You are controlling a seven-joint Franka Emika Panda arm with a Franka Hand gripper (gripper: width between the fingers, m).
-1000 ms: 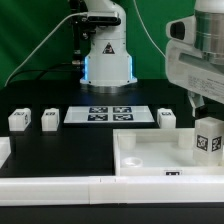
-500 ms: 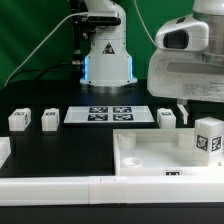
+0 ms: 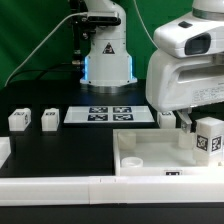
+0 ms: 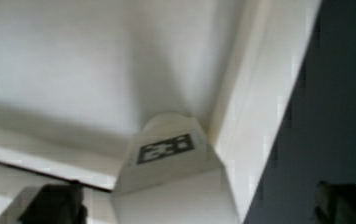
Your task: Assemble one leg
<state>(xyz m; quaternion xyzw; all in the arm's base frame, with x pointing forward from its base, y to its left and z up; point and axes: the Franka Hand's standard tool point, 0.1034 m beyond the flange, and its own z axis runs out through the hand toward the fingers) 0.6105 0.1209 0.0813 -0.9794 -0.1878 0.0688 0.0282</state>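
At about 4 o'clock in the exterior view, the leg [image 3: 208, 138] stands upright in the near right corner of the large white tray [image 3: 150, 162], tag face toward the camera. Wrist view shows the same leg [image 4: 166, 155] seen from above, tag visible, seated where two tray walls [image 4: 246, 90] meet. Jaws [image 3: 186, 122] hang just beside the leg at its 9–10 o'clock, apart from it; in the wrist view two dark fingertips [image 4: 54, 203] sit spread wide on either side of the leg, so jaws are parted and hold nothing.

Round socket [image 3: 131, 158] visible in the tray's near left corner. Another leg [image 3: 167, 117] stands on the black worktop [image 3: 60, 150] behind the tray, partly hidden by the arm's white housing. Marker board [image 3: 110, 114] lies flat at 10 o'clock from the tray. Two more legs [image 3: 49, 119] [image 3: 18, 119] stand side by side at 9 o'clock, well apart from the tray.
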